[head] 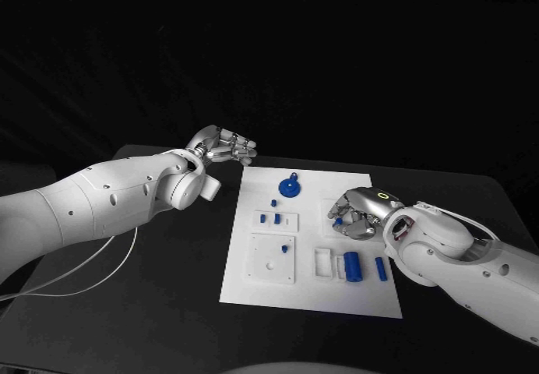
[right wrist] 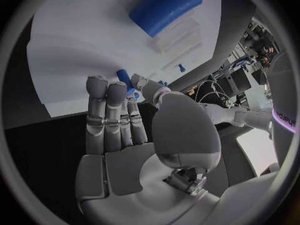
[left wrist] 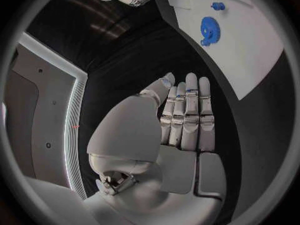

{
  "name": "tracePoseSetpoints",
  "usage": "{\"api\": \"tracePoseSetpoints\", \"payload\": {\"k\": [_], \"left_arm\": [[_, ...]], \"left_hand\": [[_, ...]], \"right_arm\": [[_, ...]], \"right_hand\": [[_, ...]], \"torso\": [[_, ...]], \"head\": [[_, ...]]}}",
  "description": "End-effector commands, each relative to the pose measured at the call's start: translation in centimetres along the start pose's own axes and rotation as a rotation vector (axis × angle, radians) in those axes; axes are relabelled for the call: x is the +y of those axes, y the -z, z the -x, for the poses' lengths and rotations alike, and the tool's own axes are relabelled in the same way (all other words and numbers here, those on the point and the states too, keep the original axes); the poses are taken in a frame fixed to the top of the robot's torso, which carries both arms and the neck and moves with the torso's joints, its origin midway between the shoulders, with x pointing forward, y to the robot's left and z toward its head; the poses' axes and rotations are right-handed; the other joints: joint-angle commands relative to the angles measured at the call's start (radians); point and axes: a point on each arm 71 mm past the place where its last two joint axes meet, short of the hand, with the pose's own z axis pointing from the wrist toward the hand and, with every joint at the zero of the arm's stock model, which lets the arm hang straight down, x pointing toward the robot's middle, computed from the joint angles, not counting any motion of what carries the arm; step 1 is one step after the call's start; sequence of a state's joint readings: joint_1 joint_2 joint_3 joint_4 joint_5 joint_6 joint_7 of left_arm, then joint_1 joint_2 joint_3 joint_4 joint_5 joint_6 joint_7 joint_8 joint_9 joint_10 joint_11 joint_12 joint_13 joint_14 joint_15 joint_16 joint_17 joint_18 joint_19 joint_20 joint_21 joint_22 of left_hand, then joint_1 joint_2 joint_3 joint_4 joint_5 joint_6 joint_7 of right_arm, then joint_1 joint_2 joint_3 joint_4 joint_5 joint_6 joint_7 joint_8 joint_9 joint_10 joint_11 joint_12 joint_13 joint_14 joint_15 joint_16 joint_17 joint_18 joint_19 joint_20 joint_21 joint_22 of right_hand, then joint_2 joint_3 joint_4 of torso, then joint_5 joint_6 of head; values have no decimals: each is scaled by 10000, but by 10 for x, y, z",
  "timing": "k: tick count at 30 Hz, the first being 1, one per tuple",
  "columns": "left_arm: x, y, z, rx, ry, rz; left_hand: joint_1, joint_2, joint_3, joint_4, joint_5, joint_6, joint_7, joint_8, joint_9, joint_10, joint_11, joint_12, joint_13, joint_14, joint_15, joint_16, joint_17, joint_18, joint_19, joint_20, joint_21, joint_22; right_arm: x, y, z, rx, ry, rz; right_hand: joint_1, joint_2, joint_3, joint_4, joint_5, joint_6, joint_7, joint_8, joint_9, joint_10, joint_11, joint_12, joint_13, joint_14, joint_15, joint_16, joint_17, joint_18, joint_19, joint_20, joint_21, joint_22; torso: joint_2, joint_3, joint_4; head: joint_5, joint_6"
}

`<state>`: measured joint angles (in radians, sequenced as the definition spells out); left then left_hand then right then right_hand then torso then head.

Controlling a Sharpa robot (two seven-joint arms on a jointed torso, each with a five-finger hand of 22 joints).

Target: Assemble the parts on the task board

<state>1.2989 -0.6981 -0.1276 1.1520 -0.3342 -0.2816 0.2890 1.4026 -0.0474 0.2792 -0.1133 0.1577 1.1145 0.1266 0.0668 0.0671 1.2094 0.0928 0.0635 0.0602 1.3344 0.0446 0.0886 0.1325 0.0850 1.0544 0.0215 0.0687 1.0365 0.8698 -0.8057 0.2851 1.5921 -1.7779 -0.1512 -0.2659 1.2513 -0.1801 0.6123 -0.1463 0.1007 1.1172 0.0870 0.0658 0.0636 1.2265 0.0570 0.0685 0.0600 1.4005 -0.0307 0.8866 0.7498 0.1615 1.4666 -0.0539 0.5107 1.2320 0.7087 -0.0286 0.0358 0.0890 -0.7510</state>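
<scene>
Blue peg [right wrist: 124, 78] pinched in my right hand [head: 357, 212] over the board [head: 253, 292], frame centre-right. Left hand [head: 225, 146] partly closed, holding nothing, upper left of board.

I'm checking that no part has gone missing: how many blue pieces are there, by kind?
blue toothed gear wheel: 1
thick blue cylinder: 1
slim blue rod: 1
small blue pegs on the white task board: 4
small blue piece pinched in the right hand: 1
Total: 8
</scene>
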Motion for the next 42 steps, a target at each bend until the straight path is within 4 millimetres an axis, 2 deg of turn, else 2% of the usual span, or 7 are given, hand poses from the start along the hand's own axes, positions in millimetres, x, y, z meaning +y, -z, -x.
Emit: {"api": "tracePoseSetpoints", "payload": {"k": [1, 12, 28, 38, 42], "left_arm": [[-1, 0, -1, -20, -6, -75], [-1, 0, 0, -32, -3, -64], [0, 0, 1, -44, 26, -45], [0, 0, 1, -22, 55, -32], [0, 0, 1, -11, 61, -31]], "left_hand": [[-100, -10, 6, 12, 5, -39, -22, -41, -8, -10, -16, -37, -14, 60, -19, 37, 17, -143, 75, 9, -12, -7], [-103, -31, 27, 60, 2, -43, -23, -40, -7, -20, -12, -37, -13, 50, -14, 44, 29, -140, 85, 17, -18, -106], [-112, -55, 33, 129, -9, -59, -23, -41, -7, -39, -6, -38, -14, 38, -6, 41, 37, -143, 103, 25, -19, -257], [-118, -75, 39, 201, -12, -73, -23, -41, -7, -43, -5, -33, -11, 40, -3, 46, 45, -146, 132, 29, -16, -440], [-134, -61, 38, 225, 0, -65, -27, -40, -6, -49, -5, -37, -13, 41, -2, 46, 47, -145, 144, 28, -12, -456]], "right_arm": [[1, 1, 1, -208, 53, -47], [-1, 1, 0, -134, 114, -183], [-3, 2, 0, -138, 210, -311], [-1, 3, 0, -274, 141, -229], [0, 3, 1, -349, 123, -171]], "right_hand": [[-82, 10, 100, 11, -79, 126, 11, -23, 17, 119, -27, -34, 12, -3, -91, -54, 19, -146, 457, -70, 102, 33], [-57, 59, 242, 8, -179, 428, 64, -20, 28, 227, -45, -41, 15, 7, -115, -76, 81, -181, 445, -103, 216, 54], [-143, -99, 118, 72, -221, 340, 24, -29, 21, -150, 58, -45, 12, -9, -56, -133, 104, -116, 434, -54, 127, -3], [-158, -140, 15, 169, -184, 313, 7, -31, 21, -166, 58, -41, 12, 36, -53, -166, 95, -73, 454, -37, 189, -21], [-180, -105, 40, 242, 29, 436, 27, -4, 37, -24, 11, 1, 25, 58, -74, -177, 94, -93, 465, -40, 300, -5]], "torso": [[2, 3, 8], [-2, 0, 10], [-1, -2, 11], [2, -2, 10], [0, -3, 10]], "head": [[-18, 4], [-32, -30], [-62, -47], [-57, -55], [-44, -61]]}}
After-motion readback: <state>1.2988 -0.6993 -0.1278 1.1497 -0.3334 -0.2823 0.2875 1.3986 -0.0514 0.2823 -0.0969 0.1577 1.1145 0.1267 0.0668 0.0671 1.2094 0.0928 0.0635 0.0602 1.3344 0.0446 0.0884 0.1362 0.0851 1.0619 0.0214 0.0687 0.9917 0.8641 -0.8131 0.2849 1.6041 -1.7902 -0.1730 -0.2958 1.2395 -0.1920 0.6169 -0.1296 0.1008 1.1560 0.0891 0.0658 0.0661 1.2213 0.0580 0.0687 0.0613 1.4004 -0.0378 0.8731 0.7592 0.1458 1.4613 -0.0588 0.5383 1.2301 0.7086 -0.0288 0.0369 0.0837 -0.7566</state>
